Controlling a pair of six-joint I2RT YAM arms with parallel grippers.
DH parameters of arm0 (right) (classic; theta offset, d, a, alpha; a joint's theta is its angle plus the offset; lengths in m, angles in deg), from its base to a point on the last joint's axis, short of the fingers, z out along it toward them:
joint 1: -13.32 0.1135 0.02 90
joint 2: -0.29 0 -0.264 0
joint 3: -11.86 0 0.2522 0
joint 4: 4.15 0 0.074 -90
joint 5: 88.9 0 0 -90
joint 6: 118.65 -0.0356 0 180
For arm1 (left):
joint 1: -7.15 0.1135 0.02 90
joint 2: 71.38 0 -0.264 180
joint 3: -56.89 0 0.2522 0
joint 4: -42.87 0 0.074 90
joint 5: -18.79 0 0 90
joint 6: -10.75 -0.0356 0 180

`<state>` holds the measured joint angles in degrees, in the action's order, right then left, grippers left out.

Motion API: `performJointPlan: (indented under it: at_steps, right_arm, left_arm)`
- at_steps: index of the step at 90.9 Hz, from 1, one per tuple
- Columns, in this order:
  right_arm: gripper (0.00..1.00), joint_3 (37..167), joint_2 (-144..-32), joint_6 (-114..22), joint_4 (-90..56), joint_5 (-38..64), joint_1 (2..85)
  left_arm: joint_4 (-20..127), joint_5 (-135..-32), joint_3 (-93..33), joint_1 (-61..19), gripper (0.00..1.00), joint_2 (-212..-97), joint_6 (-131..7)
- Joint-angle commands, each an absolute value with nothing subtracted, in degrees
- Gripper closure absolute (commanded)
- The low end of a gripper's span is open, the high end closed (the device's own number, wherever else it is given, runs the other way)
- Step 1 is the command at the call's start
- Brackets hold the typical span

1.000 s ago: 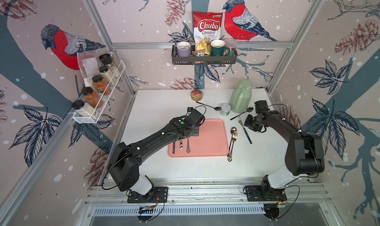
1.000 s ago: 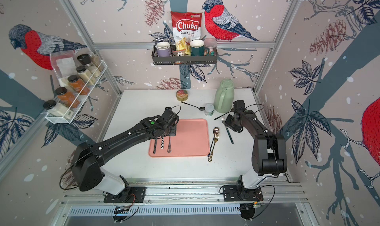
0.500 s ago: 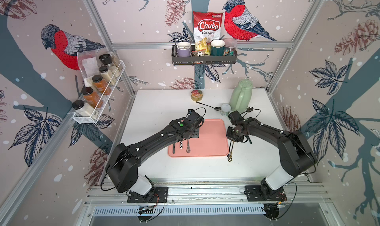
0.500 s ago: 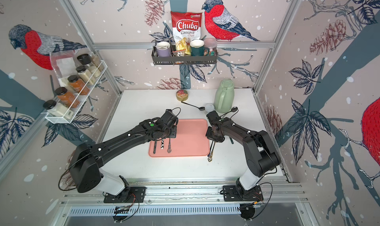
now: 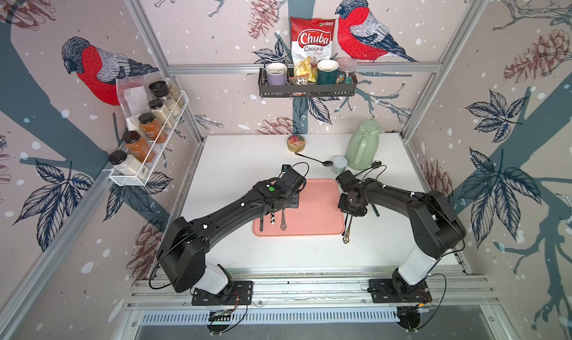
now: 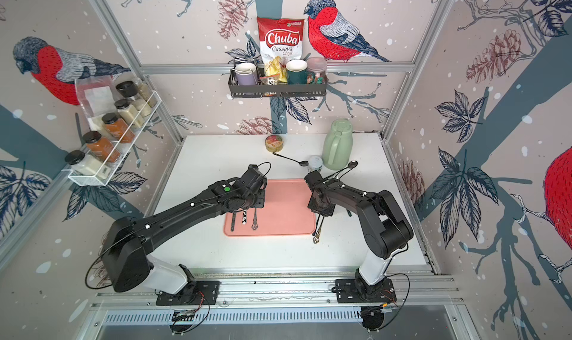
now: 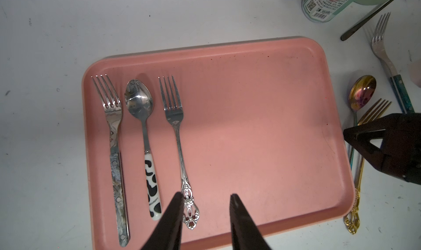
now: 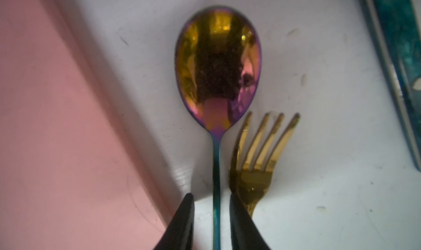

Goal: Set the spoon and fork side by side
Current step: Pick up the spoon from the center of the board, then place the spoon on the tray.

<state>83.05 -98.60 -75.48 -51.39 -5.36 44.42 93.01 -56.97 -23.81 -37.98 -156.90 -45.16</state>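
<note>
Your right fingers [image 8: 182, 219] stand narrowly apart, astride the handle of the rainbow-tinted spoon [image 8: 217, 62]. A sliver of tabletop [image 8: 319, 203] shows on each side of the handle, so they are not closed on it. The spoon lies flat on the tabletop, its bowl reaching out past the fingertips.

On one side of the fingers runs the edge of the pink tray [image 8: 57, 123], close to the spoon but not under it. On the other side lies the gold fork [image 8: 257, 157], just beside the spoon and pointing the same way. Its tines are level with the base of the bowl, and its neck passes behind the finger nearest it. You cannot tell whether fork and spoon touch. Farther out on that side is a teal-handled fork [image 8: 398, 55], apart from both.

Your left fingers [image 7: 175, 214] hang over the tray with a moderate gap and nothing between them. On the tray below, just inside one finger, lies the handle end of an ornate silver fork [image 7: 174, 114]. Beyond it, farther from the fingers, come a cow-patterned spoon [image 7: 142, 101] and a marbled-handle fork [image 7: 112, 123]. All three lie in a row on the tray, heads pointing away from the fingertips. In both top views the gold fork's handle pokes out from under the right fingers.
</note>
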Motion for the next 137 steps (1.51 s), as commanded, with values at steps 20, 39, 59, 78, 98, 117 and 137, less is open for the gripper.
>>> performJointPlan:
  at_steps: [20,39,59,78,98,117,137]
  right_arm:
    - [0.85,82.67,-99.68,-76.21,-50.00,-5.60,44.41]
    - [0.98,83.03,-98.73,-74.64,-51.06,-5.97,43.41]
    - [1.00,85.51,-92.46,-71.56,-57.35,-10.06,42.91]
    - [1.00,90.42,-87.03,-68.60,-64.58,-12.39,43.92]
    - [0.99,95.78,-87.32,-69.43,-66.57,-11.88,49.55]
    - [1.00,101.07,-93.04,-69.52,-65.27,-9.97,54.54]
    - [1.00,103.73,-99.98,-70.65,-56.97,-1.42,57.80]
  left_arm:
    - [93.10,-55.68,-23.67,-38.03,0.65,-155.95,-45.81]
    - [93.64,-55.02,-23.67,-38.03,0.64,-155.11,-45.89]
    - [93.96,-54.46,-21.83,-37.93,0.64,-153.73,-45.85]
    - [95.00,-54.06,-21.71,-37.21,0.64,-151.83,-46.16]
    - [96.13,-54.05,-20.82,-35.49,0.64,-148.65,-46.18]
    - [96.55,-53.94,-19.27,-34.16,0.64,-145.66,-46.31]
    - [94.98,-56.53,-17.43,-33.24,0.64,-144.53,-46.17]
